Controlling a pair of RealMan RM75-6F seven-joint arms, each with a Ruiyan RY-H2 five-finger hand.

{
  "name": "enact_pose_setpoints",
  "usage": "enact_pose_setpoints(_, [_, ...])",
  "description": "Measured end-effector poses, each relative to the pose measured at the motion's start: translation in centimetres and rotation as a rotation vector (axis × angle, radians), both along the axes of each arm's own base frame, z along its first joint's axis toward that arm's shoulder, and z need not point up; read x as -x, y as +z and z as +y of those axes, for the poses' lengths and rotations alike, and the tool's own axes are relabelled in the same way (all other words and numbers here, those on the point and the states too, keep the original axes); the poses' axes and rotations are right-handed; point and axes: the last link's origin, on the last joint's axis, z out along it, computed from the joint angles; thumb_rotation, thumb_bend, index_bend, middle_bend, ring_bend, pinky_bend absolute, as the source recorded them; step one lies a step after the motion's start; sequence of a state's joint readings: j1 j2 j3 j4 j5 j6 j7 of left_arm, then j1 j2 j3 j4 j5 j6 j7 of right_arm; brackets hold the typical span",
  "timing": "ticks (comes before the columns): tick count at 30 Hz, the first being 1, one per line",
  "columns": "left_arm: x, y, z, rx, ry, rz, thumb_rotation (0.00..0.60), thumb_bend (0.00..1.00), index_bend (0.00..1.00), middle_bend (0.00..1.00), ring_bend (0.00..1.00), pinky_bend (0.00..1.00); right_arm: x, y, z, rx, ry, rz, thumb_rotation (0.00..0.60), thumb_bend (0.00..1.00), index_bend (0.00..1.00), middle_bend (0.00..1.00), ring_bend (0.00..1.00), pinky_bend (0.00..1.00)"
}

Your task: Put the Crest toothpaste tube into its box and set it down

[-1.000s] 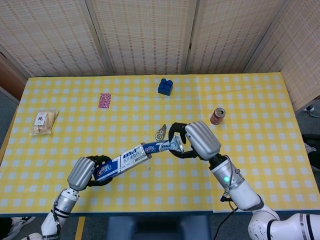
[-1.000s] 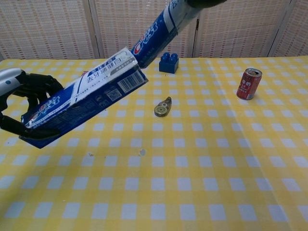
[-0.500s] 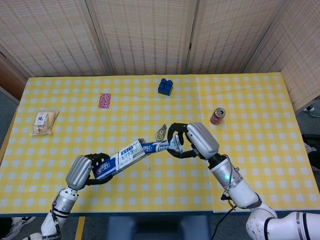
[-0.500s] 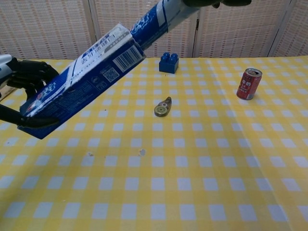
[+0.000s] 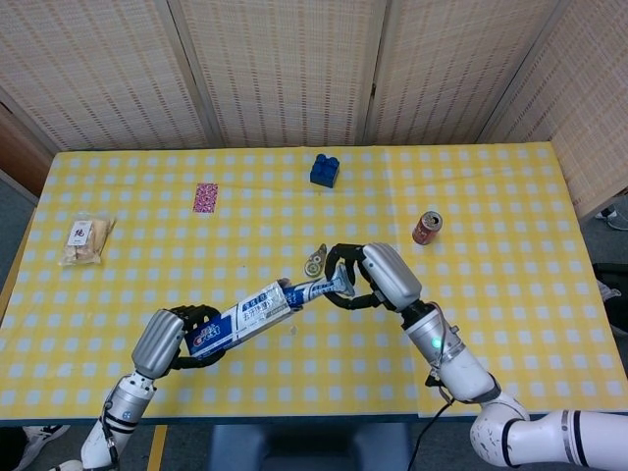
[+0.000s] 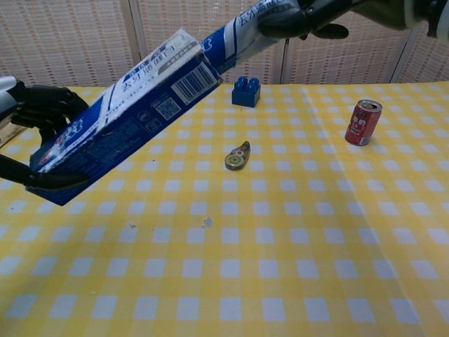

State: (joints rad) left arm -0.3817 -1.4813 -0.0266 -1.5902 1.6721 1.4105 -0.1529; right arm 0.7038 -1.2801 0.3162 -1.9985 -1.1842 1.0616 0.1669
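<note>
My left hand (image 5: 169, 339) (image 6: 35, 123) grips the lower end of the blue Crest toothpaste box (image 5: 240, 319) (image 6: 119, 123), which is held above the table, tilted up toward the right. The blue-and-white toothpaste tube (image 5: 316, 287) (image 6: 242, 35) is partly inside the box's open upper end. My right hand (image 5: 378, 275) (image 6: 309, 15) grips the tube's outer end. In the chest view the right hand shows only at the top edge.
On the yellow checked table (image 5: 491, 216) lie a small olive tape dispenser (image 5: 315, 261) (image 6: 238, 157), a blue toy brick (image 5: 325, 169) (image 6: 246, 91), a red can (image 5: 426, 227) (image 6: 363, 121), a pink card (image 5: 205, 196) and a wrapped snack (image 5: 86, 240). Wicker screens stand behind.
The tube has slid further into the box. My right hand has moved a little left and nearer the box; the box has shifted slightly in my left hand.
</note>
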Motion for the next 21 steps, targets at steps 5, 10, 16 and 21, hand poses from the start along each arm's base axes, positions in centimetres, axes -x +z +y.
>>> enact_pose_setpoints(5, [-0.2, 0.0, 0.0, -0.001, -0.002, -0.005, 0.6, 0.26, 0.54, 0.76, 0.68, 0.72, -0.7, -1.4, 0.5, -0.032, 0.018, -0.027, 0.6, 0.96, 0.7, 0.52, 0.67, 0.88])
enact_pose_setpoints(10, [-0.4, 0.1, 0.0, -0.003, -0.006, -0.015, 0.6, 0.26, 0.54, 0.76, 0.68, 0.72, -1.3, -2.5, 0.9, -0.043, 0.036, -0.024, 0.6, 0.96, 0.7, 0.52, 0.67, 0.88])
enact_pose_setpoints(16, [-0.6, 0.3, -0.2, -0.015, -0.017, -0.02, 0.6, 0.26, 0.54, 0.76, 0.68, 0.72, -1.6, -3.1, 1.2, -0.057, 0.035, -0.024, 0.6, 0.96, 0.58, 0.45, 0.61, 0.82])
enact_pose_setpoints(21, [-0.8, 0.4, -0.6, -0.016, -0.027, -0.026, 0.6, 0.26, 0.54, 0.76, 0.68, 0.72, -1.7, -3.0, 1.5, -0.099, 0.031, -0.083, 0.6, 0.95, 0.16, 0.23, 0.4, 0.66])
